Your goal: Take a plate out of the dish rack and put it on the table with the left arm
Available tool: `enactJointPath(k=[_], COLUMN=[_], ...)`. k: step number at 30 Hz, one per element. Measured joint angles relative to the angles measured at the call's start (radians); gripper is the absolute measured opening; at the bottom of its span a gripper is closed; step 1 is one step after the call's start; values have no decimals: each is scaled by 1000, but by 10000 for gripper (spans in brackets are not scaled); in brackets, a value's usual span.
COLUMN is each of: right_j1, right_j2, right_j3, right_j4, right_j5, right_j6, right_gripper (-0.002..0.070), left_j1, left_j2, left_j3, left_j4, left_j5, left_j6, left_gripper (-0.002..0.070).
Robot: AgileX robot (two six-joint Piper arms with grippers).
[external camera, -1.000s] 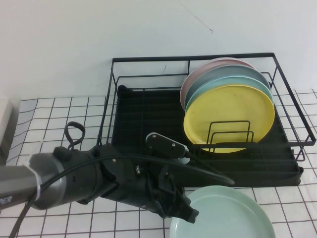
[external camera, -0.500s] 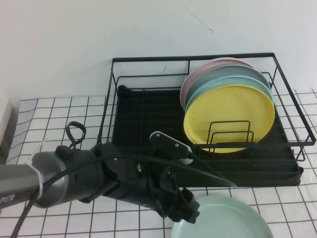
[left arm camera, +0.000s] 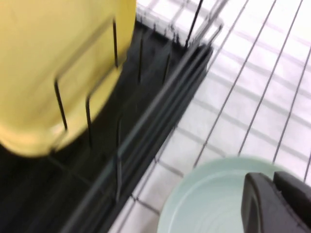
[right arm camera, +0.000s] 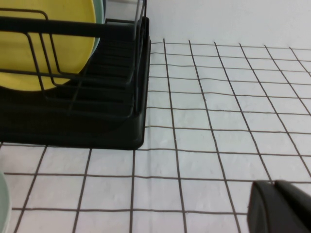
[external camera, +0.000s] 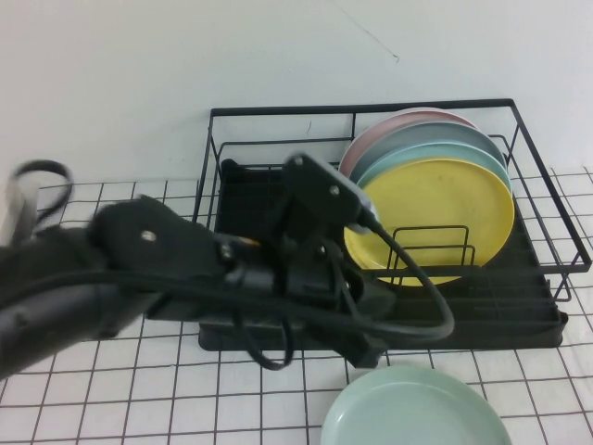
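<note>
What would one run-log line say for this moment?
mint-green plate: flat on table | left gripper: above plate, not holding | right gripper: over table | dish rack: yellow plate in front

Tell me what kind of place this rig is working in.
Likely a mock kitchen test bench: a black dish rack holding upright plates, a mint-green plate on the gridded white table, bare wall behind. The left gripper hovers above the plate; the right gripper is parked aside.

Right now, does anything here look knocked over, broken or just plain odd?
Nothing stands out. The mint plate lies flat on the table in front of the dish rack; the yellow plate and those behind it stand upright. The left gripper hangs over the mint plate; the right gripper is low over the table beside the rack.
</note>
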Motion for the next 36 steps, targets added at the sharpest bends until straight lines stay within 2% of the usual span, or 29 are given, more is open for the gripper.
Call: enactJointPath(k=[6,14,18,24,36], right_j1=[0,0,0,0,0], right_j2=[0,0,0,0,0], right_j3=[0,0,0,0,0], right_j4=[0,0,0,0,0], right_j5=[0,0,0,0,0], right_j6=[0,0,0,0,0], right_gripper=[-1,-1,-1,-1,-1], left_j1=[0,0,0,0,0], left_j2=[-207,-504,-596,-641,-641], left_j3=[45,294,396,479,491], left_j4=[2,-29,-49,-56,-78], left_j5=[-72,-264,-301,-290,-286], left_j6=[15,17,17,17,66], left_gripper=[3,1,1,1,-1])
